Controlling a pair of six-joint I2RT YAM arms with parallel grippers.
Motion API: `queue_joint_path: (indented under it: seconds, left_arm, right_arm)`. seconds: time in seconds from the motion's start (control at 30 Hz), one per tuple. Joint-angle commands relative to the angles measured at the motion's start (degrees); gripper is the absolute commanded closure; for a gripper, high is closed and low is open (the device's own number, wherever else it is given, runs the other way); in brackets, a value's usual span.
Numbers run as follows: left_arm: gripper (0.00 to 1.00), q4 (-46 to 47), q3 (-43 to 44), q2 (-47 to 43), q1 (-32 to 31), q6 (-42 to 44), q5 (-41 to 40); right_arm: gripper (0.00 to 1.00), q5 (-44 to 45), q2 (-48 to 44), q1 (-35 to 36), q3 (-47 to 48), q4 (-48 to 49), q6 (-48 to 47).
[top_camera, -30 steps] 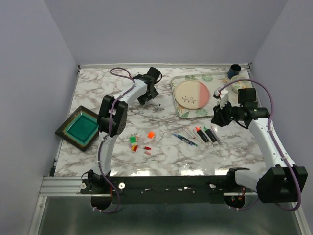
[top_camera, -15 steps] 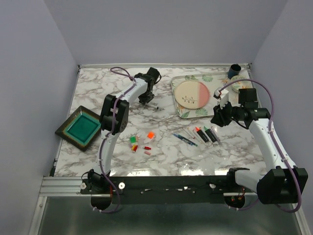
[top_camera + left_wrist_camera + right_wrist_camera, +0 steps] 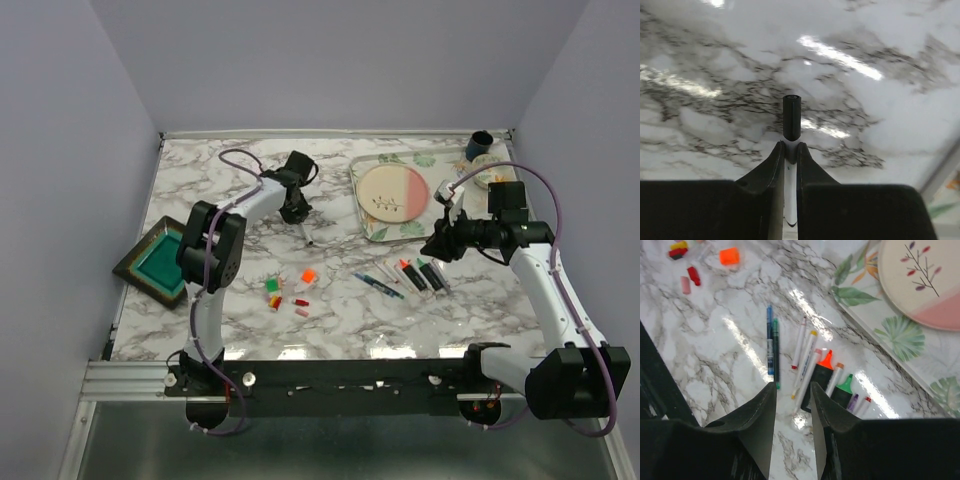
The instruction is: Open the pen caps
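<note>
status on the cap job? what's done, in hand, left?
Done: loose caps lie in a cluster, and the row of pens beside them shows bare tips. In hand: the left gripper is shut on a white pen whose black cap is on. Left: that cap, as far as I can see; the right gripper is open and empty above the row.

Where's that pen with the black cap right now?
The pen is pinched in the left gripper, black cap sticking out, at the far middle of the marble table, left of the leafy tray in the top view.
</note>
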Motion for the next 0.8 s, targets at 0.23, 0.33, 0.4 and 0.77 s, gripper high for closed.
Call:
queue_joint_path:
  seconds: [0.23, 0.33, 0.4, 0.77]
  left_arm:
    - [1.00, 66.66, -38.98, -28.91, -3.53, -2.48, 34.26]
    - [1.00, 74.49, -43.21, -31.64, -6.53, -5.20, 33.65]
    - [1.00, 79.76, -45.84, -33.04, -9.87, -7.04, 31.29]
    - [1.00, 90.41, -47.26, -31.82, -21.12, -8.63, 20.47]
  right_arm:
    - [0.59, -21.07, -3.12, 4.02, -3.03, 2.01, 3.98]
    - [0.53, -26.95, -4.71, 5.87, -6.01, 8.33, 8.73]
    - [0.49, -28.38, -5.51, 6.58, -7.68, 14.04, 13.48]
    - [0.42, -17.08, -3.92, 7.29, -13.05, 32.76, 41.74]
